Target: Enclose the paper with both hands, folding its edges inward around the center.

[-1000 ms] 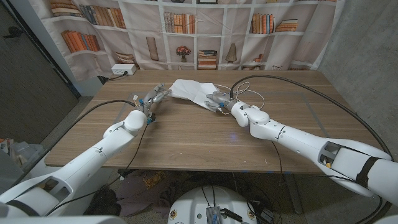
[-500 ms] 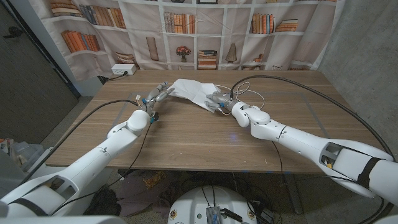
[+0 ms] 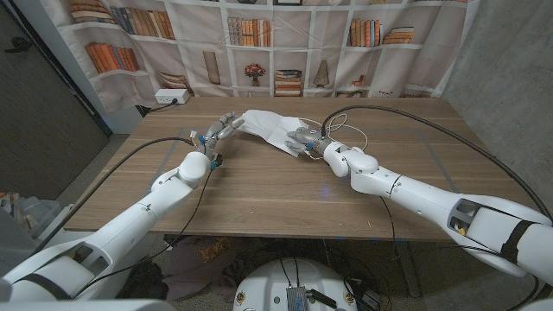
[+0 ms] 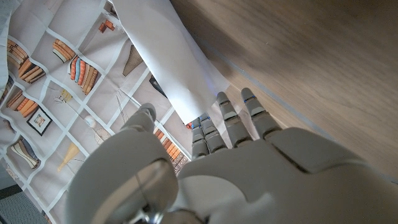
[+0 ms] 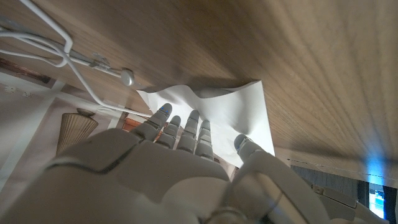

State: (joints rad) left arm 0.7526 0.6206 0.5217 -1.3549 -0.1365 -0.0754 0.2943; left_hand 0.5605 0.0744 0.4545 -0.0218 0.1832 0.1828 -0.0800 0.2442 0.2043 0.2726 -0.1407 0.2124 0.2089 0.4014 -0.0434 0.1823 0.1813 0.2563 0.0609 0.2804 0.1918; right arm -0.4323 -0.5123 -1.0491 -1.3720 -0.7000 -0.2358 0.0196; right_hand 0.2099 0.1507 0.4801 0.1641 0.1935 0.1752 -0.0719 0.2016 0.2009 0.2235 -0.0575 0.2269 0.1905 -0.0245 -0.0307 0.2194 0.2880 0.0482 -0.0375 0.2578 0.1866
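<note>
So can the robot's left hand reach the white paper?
Probably yes. The left hand is right at the paper's near edge with its fingers stretched toward it, and only bare table lies between. Actual contact is hard to tell.

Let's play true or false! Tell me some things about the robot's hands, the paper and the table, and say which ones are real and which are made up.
1. The white paper lies on the wooden table, toward its far side. True.
2. The paper is crumpled into a tight ball. False: it is a loose sheet with some folds and raised edges.
3. The left hand is at one end of the paper and the right hand is at the other end. True.
4. The right hand is lifting the paper high above the table. False: the paper is down on the table, with the hand's fingers at its edge.
5. A bookshelf backdrop hangs behind the table. True.
</note>
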